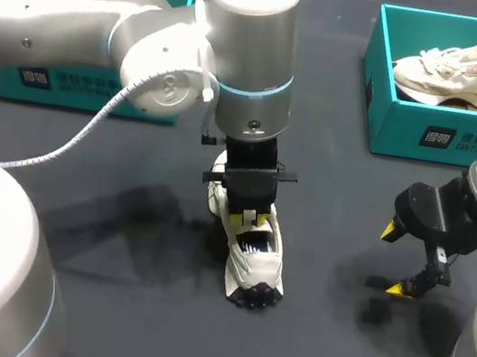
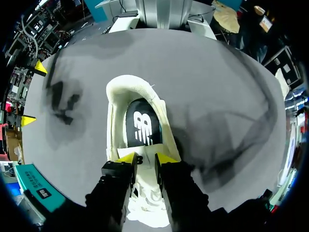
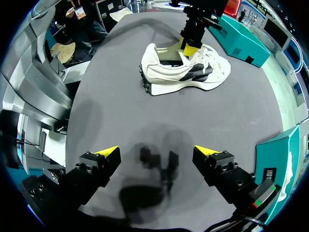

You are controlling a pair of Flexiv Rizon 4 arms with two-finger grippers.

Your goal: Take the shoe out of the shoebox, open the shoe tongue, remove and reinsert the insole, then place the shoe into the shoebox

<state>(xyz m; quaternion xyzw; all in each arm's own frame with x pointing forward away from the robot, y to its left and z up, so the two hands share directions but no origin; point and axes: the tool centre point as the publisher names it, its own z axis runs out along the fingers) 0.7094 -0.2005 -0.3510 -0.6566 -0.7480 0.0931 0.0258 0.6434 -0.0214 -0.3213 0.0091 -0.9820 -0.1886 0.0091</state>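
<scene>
A white shoe (image 1: 253, 268) with dark side marks (image 3: 183, 72) stands upright on the dark table (image 1: 111, 285) at the middle, toe towards the back. My left gripper (image 1: 254, 222) reaches down into its opening. In the left wrist view the gripper (image 2: 146, 158) stands open only a narrow gap, at the front of the opening. The white tongue (image 2: 145, 181) lies between its fingers, and the black insole (image 2: 142, 125) lies flat inside the shoe. My right gripper (image 1: 396, 260) hangs wide open and empty above the table to the right (image 3: 157, 151).
A teal shoebox (image 1: 377, 119) at the back right holds a second pale shoe (image 1: 462, 74). Another teal shoebox (image 1: 80, 88) stands at the back left, behind my left arm. Bare table lies between the shoe and my right gripper.
</scene>
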